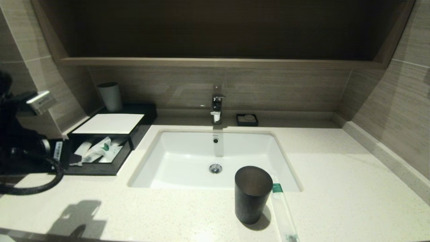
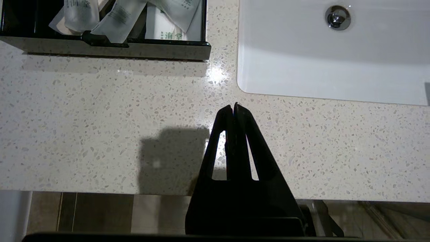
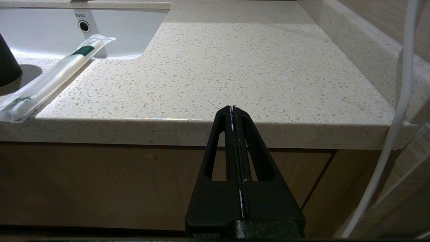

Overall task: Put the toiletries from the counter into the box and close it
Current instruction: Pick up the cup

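The black box (image 1: 100, 168) stands at the counter's left with its white top panel (image 1: 109, 123) and its front drawer pulled out. Several white sachets (image 1: 100, 151) lie in the drawer, also seen in the left wrist view as sachets (image 2: 121, 20). One long sachet (image 1: 284, 215) with a green label lies on the counter (image 1: 336, 188) right of the dark cup, seen also as the sachet (image 3: 53, 79). My left gripper (image 2: 234, 107) is shut and empty above bare counter in front of the drawer. My right gripper (image 3: 232, 108) is shut and empty, low before the counter's front edge.
A dark cylindrical cup (image 1: 252, 194) stands by the sink basin (image 1: 188, 161), touching or nearly touching the lone sachet. A pale cup (image 1: 110, 96) sits on the back of the box. The faucet (image 1: 216, 107) and a small black soap dish (image 1: 247, 119) are at the back. A white cable (image 3: 399, 101) hangs at my right.
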